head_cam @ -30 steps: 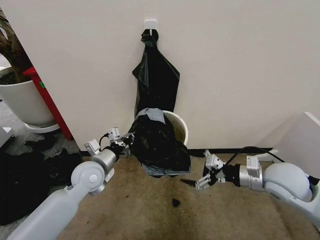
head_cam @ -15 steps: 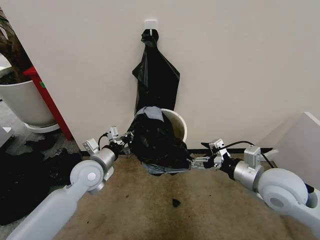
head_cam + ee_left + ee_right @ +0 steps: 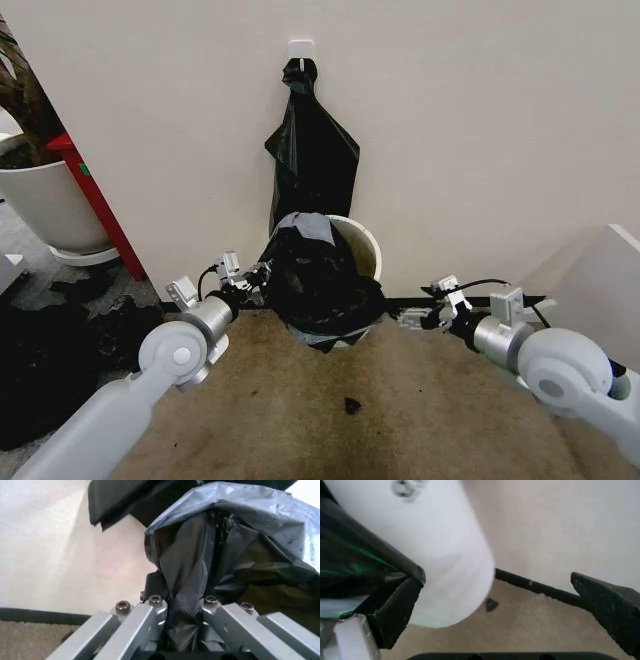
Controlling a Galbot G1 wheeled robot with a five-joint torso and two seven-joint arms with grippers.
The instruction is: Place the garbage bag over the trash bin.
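Since half a second ago the right gripper has drawn back from the garbage bag and now sits just beside its lower right edge, one fingertip still touching it in the head view. That view also shows the bag draped over the front and left of the trash bin, whose white rim stays bare at the back right, against the wall. The left gripper is at the bag's left edge. Its wrist view gives what the head view cannot: the left gripper is clamped on a twisted fold of the garbage bag. The right wrist view shows the right gripper spread wide and empty, one finger against the trash bin wall beside the bag's edge.
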